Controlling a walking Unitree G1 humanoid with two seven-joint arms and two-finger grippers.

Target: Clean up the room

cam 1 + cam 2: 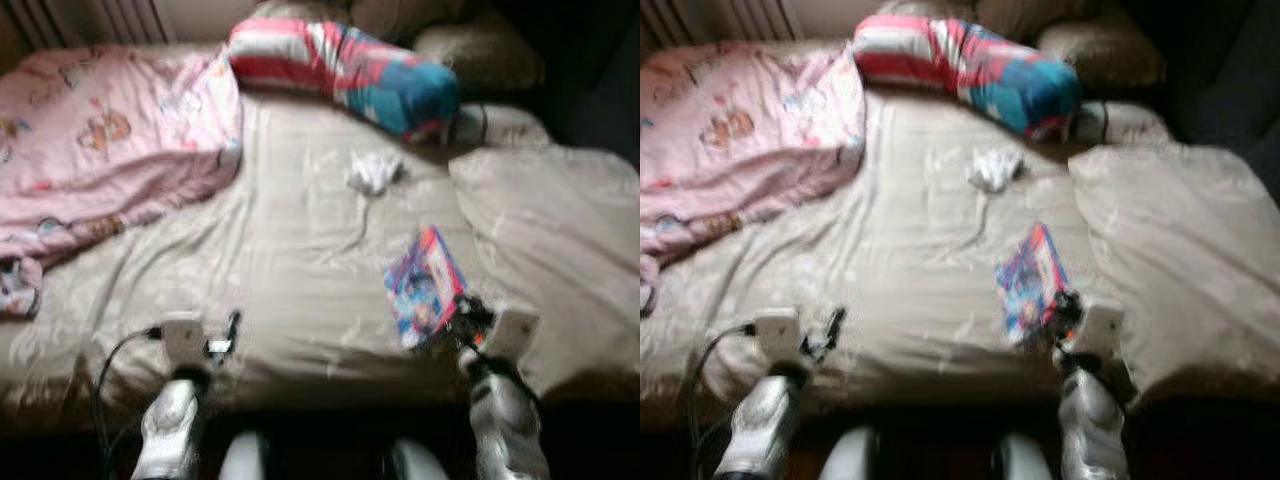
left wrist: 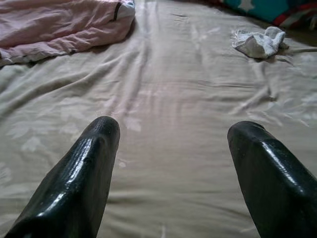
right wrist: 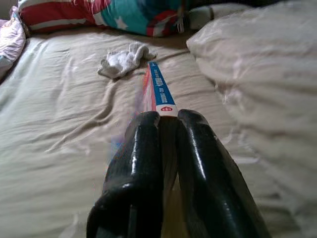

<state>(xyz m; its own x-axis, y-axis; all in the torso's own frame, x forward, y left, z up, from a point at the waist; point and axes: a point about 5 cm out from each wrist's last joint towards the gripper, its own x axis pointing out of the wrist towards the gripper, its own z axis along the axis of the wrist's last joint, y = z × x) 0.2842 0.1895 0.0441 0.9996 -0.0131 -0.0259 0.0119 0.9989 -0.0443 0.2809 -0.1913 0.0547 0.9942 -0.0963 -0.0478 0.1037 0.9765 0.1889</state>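
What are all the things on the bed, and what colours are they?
Book: one, thin, blue, red and white cover, held above the sheet near the bed's front edge, its near edge between the right gripper's fingers.
White cloth: one, crumpled, white, mid-bed, beyond the book.
Long pillow: one, red, white and teal, at the head of the bed.
Pink blanket: one, pale pink with small pictures, bunched on the robot's left.
Beige duvet: one, beige, heaped on the robot's right.
Bed sheet: one, beige, wrinkled.
Beige pillows: two, behind the long pillow.
Left gripper: one, black fingers, open over bare sheet.
Right gripper: one, black fingers, shut on the book.
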